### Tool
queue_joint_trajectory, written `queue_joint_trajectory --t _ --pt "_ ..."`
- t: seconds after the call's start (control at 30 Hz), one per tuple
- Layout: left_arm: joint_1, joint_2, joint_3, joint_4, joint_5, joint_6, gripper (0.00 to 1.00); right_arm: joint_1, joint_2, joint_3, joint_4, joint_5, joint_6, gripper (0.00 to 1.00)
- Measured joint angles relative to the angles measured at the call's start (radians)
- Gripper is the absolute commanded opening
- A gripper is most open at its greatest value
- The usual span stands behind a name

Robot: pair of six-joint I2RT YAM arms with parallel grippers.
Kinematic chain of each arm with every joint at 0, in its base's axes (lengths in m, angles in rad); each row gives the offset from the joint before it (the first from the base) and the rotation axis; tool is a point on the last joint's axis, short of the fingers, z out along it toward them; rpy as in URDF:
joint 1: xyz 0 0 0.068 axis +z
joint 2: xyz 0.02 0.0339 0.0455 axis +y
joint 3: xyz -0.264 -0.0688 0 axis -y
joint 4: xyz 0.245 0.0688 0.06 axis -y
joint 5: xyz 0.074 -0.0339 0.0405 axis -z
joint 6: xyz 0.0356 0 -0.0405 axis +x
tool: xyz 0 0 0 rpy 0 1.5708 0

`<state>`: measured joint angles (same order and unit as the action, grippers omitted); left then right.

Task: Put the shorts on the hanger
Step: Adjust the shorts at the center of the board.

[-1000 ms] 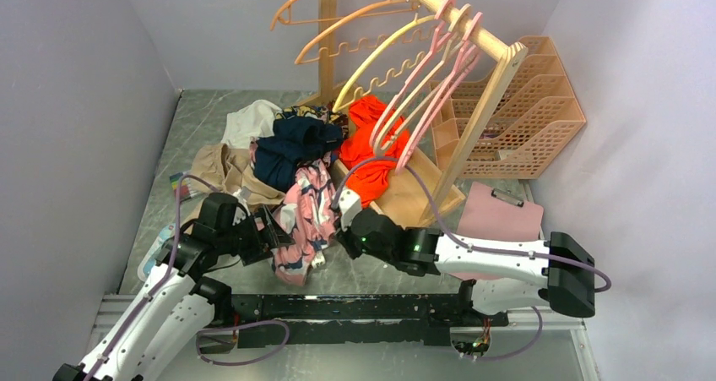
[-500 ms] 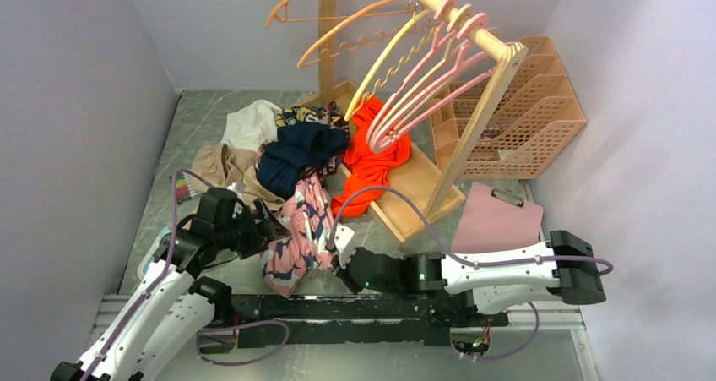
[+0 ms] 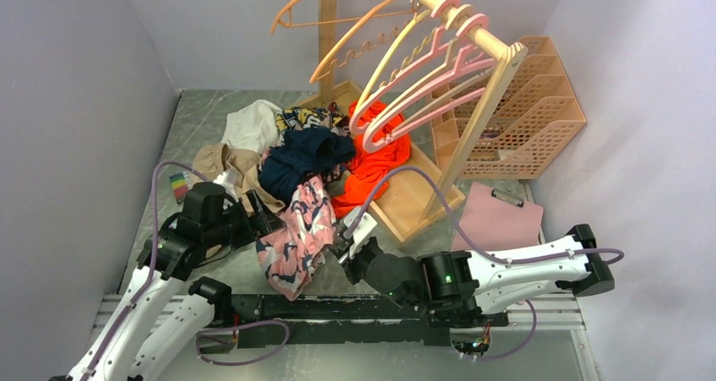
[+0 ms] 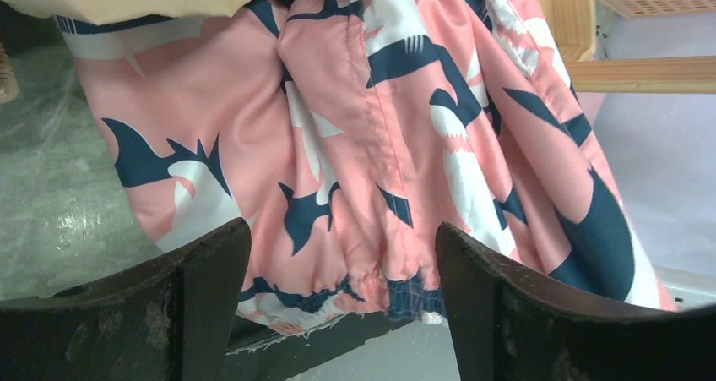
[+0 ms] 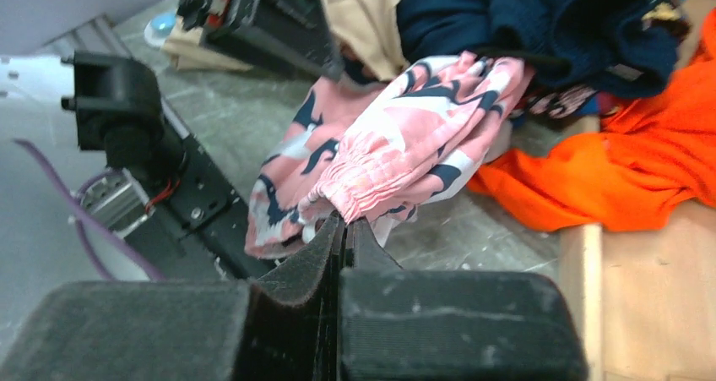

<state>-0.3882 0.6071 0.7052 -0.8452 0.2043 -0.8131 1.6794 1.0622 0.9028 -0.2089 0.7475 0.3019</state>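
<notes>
Pale lavender walls [image 3: 76,102] are enclosing a grey marbled tabletop [image 3: 203,119] under even light. A wooden garment rack [image 3: 485,102] is standing at the back, with a peach lattice basket [image 3: 540,119] sitting beside it. What may be a pink clipboard [image 3: 498,216] is lying nearer.

Thin, smooth woven cloth with a faint satin sheen for the shorts [image 4: 363,144], puckered and ribbed along the gathered waistband. Smooth, slightly glossy plastic on the hanger [image 3: 456,51]. Pale, matt, bare-looking wood in the rack [image 3: 418,197]. Peach plastic lattice for the basket [image 3: 540,102]. Grey marbled bench [image 3: 194,119], polished enough for soft glints. Dark, matt pads on the left tool [image 4: 342,254], scuffed and pitted. Black, finely grained pads on the right tool [image 5: 344,229]. Thicker, soft, matt cloth in the navy garment [image 5: 540,18]; flat matt cloth in the orange garment [image 5: 642,170].
</notes>
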Motion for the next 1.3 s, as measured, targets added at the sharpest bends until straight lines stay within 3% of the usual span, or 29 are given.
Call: queue_joint_trajectory --t 0.33,0.5,0.6,0.67,0.9,1.13,1.3 --pt "0.000 -0.057 0.055 -0.017 -0.008 0.056 0.85 0.000 0.000 0.159 0.064 0.144 -0.203 0.00" --pt "0.000 -0.060 0.153 -0.005 -0.034 0.108 0.87 0.000 0.056 0.304 0.127 0.168 -0.370 0.00" --pt "0.000 -0.061 0.237 0.012 -0.056 0.154 0.94 0.000 0.104 0.381 0.169 0.191 -0.468 0.00" --pt "0.000 -0.072 0.294 0.034 -0.067 0.195 1.00 0.000 0.142 0.431 0.225 0.222 -0.555 0.00" --pt "0.000 -0.179 0.362 0.088 -0.069 0.298 0.99 -0.017 0.274 0.552 0.420 0.344 -0.811 0.00" --pt "0.000 -0.257 0.391 0.134 -0.061 0.397 0.99 -0.143 0.304 0.605 0.317 0.269 -0.740 0.00" --pt "0.000 -0.207 0.474 0.205 0.037 0.520 0.99 -0.153 0.220 0.573 0.215 0.049 -0.663 0.00"
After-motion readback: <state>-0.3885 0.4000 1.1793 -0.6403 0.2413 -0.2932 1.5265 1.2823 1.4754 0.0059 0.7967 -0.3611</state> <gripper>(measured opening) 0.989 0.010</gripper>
